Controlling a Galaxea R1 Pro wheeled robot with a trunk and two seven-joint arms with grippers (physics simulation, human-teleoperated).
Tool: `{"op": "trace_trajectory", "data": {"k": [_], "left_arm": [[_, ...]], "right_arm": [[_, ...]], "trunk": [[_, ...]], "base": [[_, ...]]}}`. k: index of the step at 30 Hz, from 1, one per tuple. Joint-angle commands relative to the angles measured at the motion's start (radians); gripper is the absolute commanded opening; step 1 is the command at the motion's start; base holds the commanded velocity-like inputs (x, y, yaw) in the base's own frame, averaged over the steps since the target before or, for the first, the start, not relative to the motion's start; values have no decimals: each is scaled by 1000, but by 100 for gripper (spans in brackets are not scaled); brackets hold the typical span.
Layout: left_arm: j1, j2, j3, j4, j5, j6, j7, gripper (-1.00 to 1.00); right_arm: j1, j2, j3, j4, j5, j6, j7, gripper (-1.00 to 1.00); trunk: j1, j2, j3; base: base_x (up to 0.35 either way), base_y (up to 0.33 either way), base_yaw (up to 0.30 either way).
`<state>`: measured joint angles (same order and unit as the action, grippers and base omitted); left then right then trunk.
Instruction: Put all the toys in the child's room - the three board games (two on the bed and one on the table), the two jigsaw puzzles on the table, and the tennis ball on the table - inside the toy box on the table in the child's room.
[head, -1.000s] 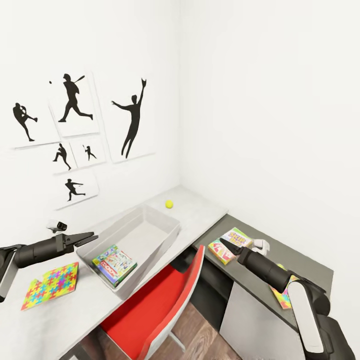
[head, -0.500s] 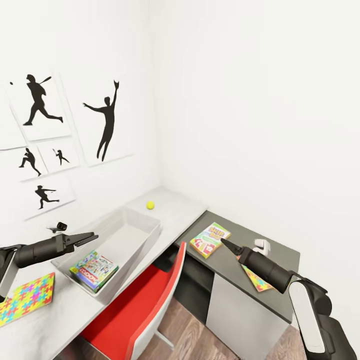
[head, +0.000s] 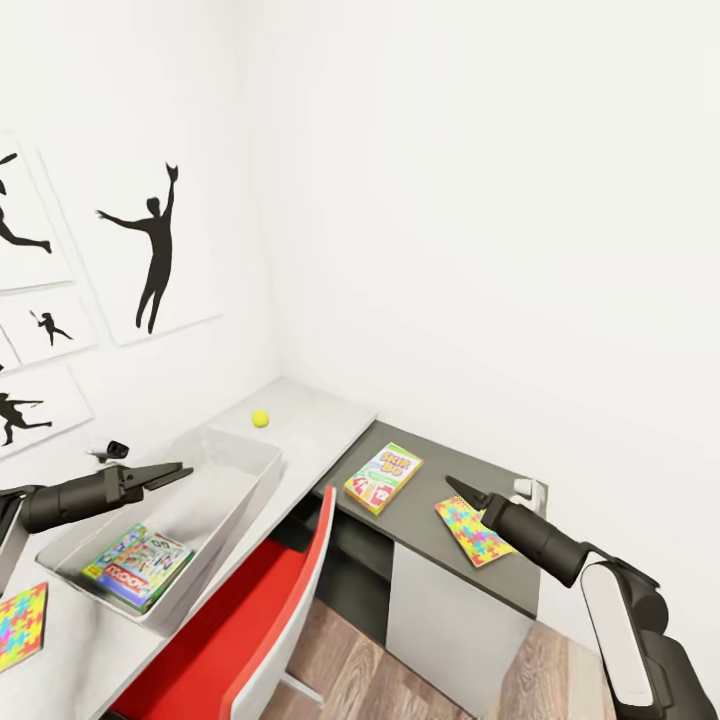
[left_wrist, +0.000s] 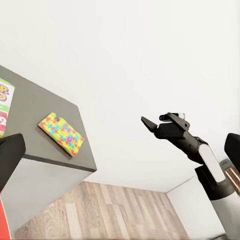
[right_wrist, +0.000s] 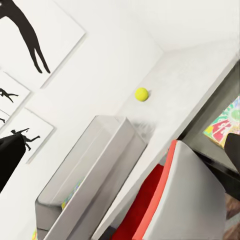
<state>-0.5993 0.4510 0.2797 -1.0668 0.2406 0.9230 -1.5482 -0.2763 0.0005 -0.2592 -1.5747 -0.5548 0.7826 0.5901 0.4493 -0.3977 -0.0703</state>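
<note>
Grey toy box (head: 215, 470) on the bench (head: 318, 425) already holds one board game (head: 135, 568). Beside it, outside, lie the tennis ball (head: 260, 418), yellow-green game (head: 383, 477) and a jigsaw (head: 474, 530). Left tool (head: 165, 473) and right tool (head: 462, 491) both hang wide open and empty; next likely comes a reach toward that jigsaw.

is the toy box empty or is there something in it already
Not empty. One board game, a printed multicoloured box, lies flat on the floor of the toy box at its near end; the rest of the bin shows bare.
</note>
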Motion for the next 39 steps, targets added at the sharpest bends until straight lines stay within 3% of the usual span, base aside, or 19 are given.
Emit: {"op": "trace_trajectory", "data": {"k": [1, 11, 16, 25, 39], "left_arm": [[0, 0, -1, -1, 0, 12, -4, 100], [-2, -1, -9, -1, -1, 19, -3, 100], [-4, -1, -34, -1, -4, 20, -3, 100], [-5, -3, -50, -1, -4, 20, 0, 100], [-6, -2, -51, -1, -4, 20, -1, 100]], "right_arm": [[-1, 0, -6, 0, -3, 7, 2, 100], [-1, 2, -51, 6, -5, 8, 1, 100], [-1, 6, -77, 16, -5, 9, -1, 100], [-1, 11, -83, 21, -4, 3, -4, 100], [-1, 14, -83, 25, -4, 4, -3, 100]], "trunk": [[1, -2, -2], [1, -2, 6], [1, -2, 10], [1, -2, 16], [1, -2, 16]], "base": [[0, 0, -273], [-2, 0, -273], [-160, 0, -273], [-36, 0, -236], [-1, 0, -14]]}}
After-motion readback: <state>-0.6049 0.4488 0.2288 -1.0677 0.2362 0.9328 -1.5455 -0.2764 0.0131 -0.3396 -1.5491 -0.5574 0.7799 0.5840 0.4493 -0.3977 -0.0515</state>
